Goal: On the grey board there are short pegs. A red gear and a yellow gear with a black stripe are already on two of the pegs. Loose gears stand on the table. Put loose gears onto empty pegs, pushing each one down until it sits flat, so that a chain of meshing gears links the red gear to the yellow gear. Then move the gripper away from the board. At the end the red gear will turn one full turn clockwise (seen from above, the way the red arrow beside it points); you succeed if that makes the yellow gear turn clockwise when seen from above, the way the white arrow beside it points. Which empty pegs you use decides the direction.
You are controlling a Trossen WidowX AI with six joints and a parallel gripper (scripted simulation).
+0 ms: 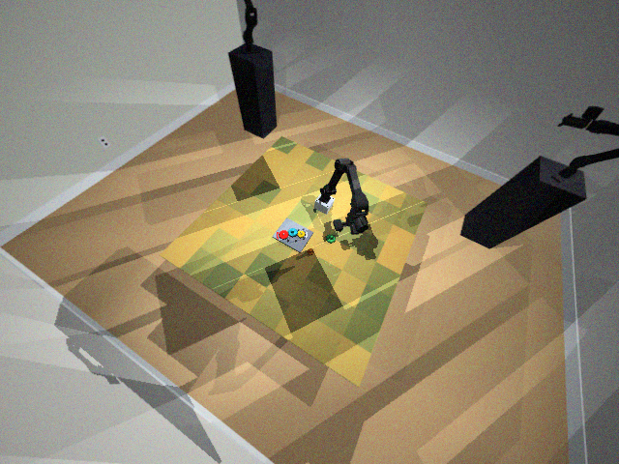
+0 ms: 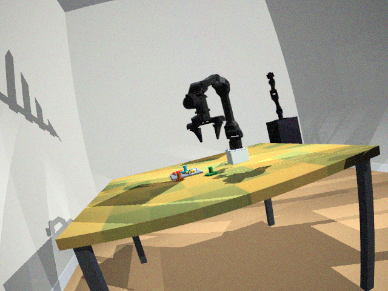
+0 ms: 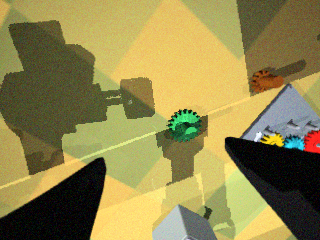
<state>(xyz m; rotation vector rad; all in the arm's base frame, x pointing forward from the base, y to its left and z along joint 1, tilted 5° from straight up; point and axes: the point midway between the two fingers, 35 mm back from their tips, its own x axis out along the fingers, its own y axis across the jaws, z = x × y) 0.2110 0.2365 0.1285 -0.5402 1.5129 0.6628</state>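
Green gear (image 1: 330, 238) (image 2: 210, 171) (image 3: 185, 125): dark-toothed rim, upright knob, at board's (image 1: 300, 247) (image 2: 199, 171) (image 3: 287, 95) 3 o'clock in top view. Gripper (image 1: 338, 225) (image 2: 209, 140) (image 3: 167, 152) wide open above tbl, w/ nothing held.

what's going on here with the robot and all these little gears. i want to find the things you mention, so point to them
The claw (image 2: 209, 140) of the single arm is open and empty, raised above the table (image 2: 156, 216). On the grey board (image 1: 301, 246) (image 3: 280, 107), a blue gear (image 1: 292, 232) (image 3: 294, 143) sits between the red gear (image 1: 282, 234) (image 3: 313, 142) and the yellow gear (image 1: 299, 233) (image 3: 273, 140). A green gear (image 1: 330, 238) (image 2: 210, 172) (image 3: 185, 125) and an orange gear (image 1: 310, 251) (image 2: 179, 176) (image 3: 265, 81) are off the board, on the table. Nothing is being handled.
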